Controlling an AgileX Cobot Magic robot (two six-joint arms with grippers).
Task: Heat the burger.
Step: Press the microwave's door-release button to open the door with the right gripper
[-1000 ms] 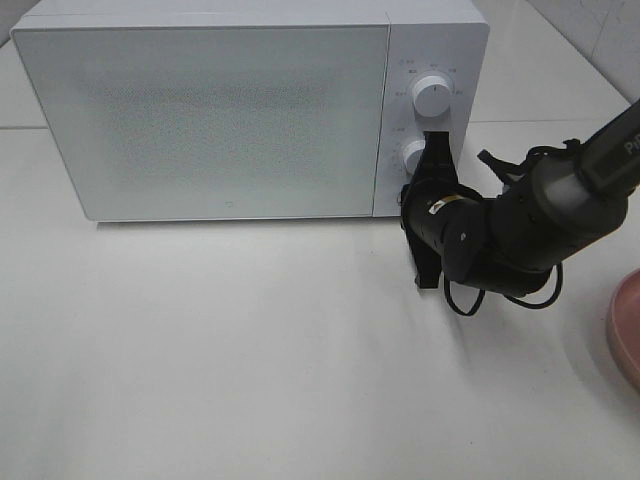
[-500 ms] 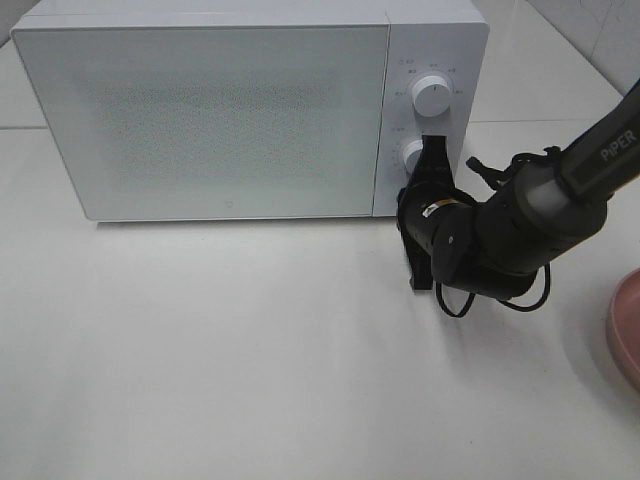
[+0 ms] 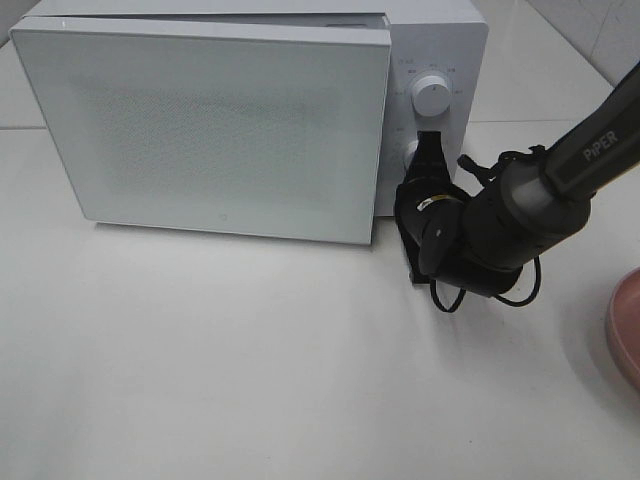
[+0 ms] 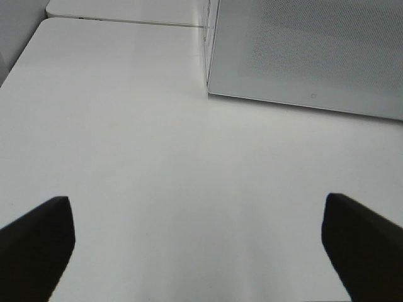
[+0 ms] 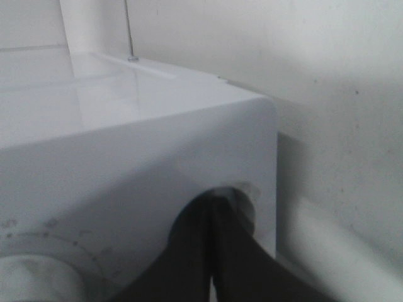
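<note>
Found right claw [image 3: 428, 140] closed on nothing, tips against the microwave's [image 3: 440, 40] door button [image 3: 408, 152], with door [image 3: 200, 120] ajar. Found left claw [image 4: 198, 248] spread wide over the bench [image 4: 157, 157]. Saw no burger anywhere. Judged best: back straight off, then swing the door fully open by its free edge.

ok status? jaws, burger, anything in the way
Left jaws open over table. Right jaws shut, tips on microwave control panel. Burger not in view. Door barely ajar, covering the opening.
</note>
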